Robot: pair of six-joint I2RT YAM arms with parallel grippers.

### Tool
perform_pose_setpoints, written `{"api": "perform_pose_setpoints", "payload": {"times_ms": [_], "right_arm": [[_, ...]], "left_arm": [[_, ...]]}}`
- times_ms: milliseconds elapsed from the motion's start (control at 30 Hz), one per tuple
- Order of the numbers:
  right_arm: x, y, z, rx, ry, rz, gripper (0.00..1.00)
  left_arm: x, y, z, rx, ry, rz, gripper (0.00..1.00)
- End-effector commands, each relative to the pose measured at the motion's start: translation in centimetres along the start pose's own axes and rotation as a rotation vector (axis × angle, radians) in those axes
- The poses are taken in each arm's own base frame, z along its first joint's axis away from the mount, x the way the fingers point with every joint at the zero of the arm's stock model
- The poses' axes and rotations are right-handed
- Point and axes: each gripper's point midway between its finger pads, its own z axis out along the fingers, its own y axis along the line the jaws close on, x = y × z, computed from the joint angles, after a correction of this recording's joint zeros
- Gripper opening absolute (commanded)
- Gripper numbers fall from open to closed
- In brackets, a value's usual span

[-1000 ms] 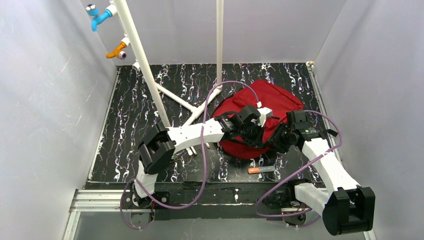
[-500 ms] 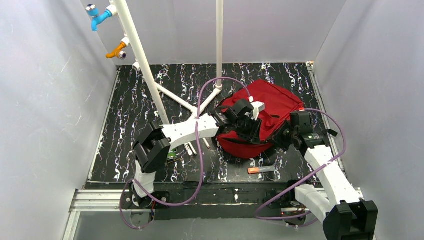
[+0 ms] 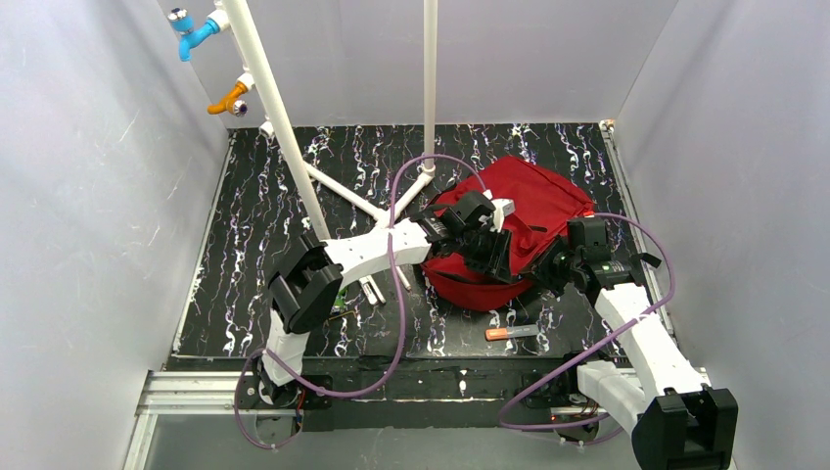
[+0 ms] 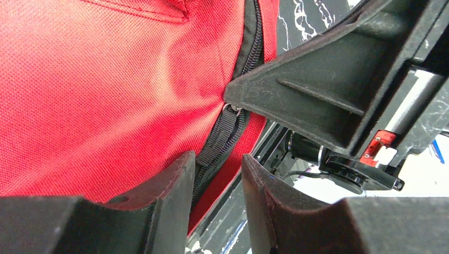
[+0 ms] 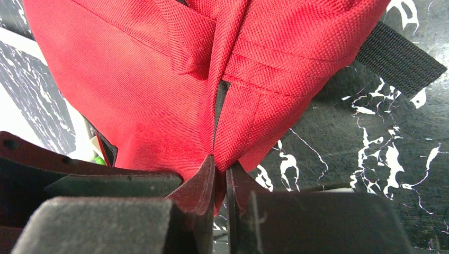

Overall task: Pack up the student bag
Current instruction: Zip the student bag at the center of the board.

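- The bench (image 3: pixel 274 196) is seen as a black slab veined with white marbling, filling the floor of the enclosure.
- It is closed in on the left, the far side and the right by plain pale grey walls (image 3: pixel 98 147).
- A bare aluminium rail (image 3: pixel 196 387) is fixed along the near edge, where both arm bases are bolted and purple cables (image 3: pixel 396 323) are looped.
- A slanted white pipe frame (image 3: pixel 274 108) is stood at the far left, carrying a blue fitting (image 3: pixel 191 34) and an orange fitting (image 3: pixel 230 98). A thin upright white pole (image 3: pixel 430 78) is set near the middle.
- The student bag (image 3: pixel 533 196), a large dark-red woven fabric backpack with dark zips, is laid on the right half of the bench, between the two arms.
- The left pincer (image 4: pixel 217 180) is held spread at the bag's near edge. A black webbing zip pull (image 4: pixel 225 135) is seen in the gap, not clamped.
- The right pincer (image 5: pixel 219 174) is pressed together on a fold of the bag's red fabric at its right side.
- A flat black strap (image 5: pixel 400 58) is seen lying on the bench just beside the bag.
- A slim pen with an orange end (image 3: pixel 511 333) is left on the bench near the bag's near edge, apart from it.
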Motion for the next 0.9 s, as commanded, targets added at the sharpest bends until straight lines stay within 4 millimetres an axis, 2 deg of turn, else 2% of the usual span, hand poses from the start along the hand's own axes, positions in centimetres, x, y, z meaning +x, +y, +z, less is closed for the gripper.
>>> {"api": "perform_pose_setpoints", "payload": {"times_ms": [0, 100, 200, 367, 467, 567, 633, 767, 867], "right_arm": [[-0.9, 1.7, -0.4, -0.069, -0.030, -0.017, 0.01], [-0.9, 1.7, -0.4, -0.069, -0.032, -0.019, 0.01], [-1.0, 1.7, -0.5, -0.070, -0.036, -0.024, 0.01], [-1.0, 1.7, -0.4, -0.068, -0.033, -0.026, 0.01], [-0.9, 1.7, -0.4, -0.071, -0.032, -0.025, 0.01], [-0.9, 1.7, -0.4, -0.071, -0.030, -0.029, 0.01], [-0.8, 1.7, -0.4, -0.072, -0.027, -0.028, 0.01], [-0.7, 1.6, -0.2, -0.070, -0.022, -0.030, 0.01], [-0.7, 1.5, -0.2, -0.066, -0.020, -0.033, 0.01]], "left_arm": [[-0.5, -1.0, -0.3, 0.042, 0.009, -0.028, 0.37], [-0.4, -0.8, -0.1, 0.032, 0.011, -0.031, 0.37], [-0.1, 0.0, -0.1, -0.011, 0.004, -0.008, 0.48], [0.8, 0.6, 0.5, -0.054, 0.027, 0.049, 0.51], [1.5, -0.1, 1.1, -0.007, 0.068, 0.016, 0.46], [0.6, -1.0, 0.8, 0.024, 0.026, 0.035, 0.36], [-0.4, -2.4, 0.3, 0.083, -0.003, 0.052, 0.28], [-2.6, -6.7, -0.7, 0.296, -0.046, 0.011, 0.14], [-3.7, -8.2, -1.7, 0.351, -0.085, 0.020, 0.11]]}}
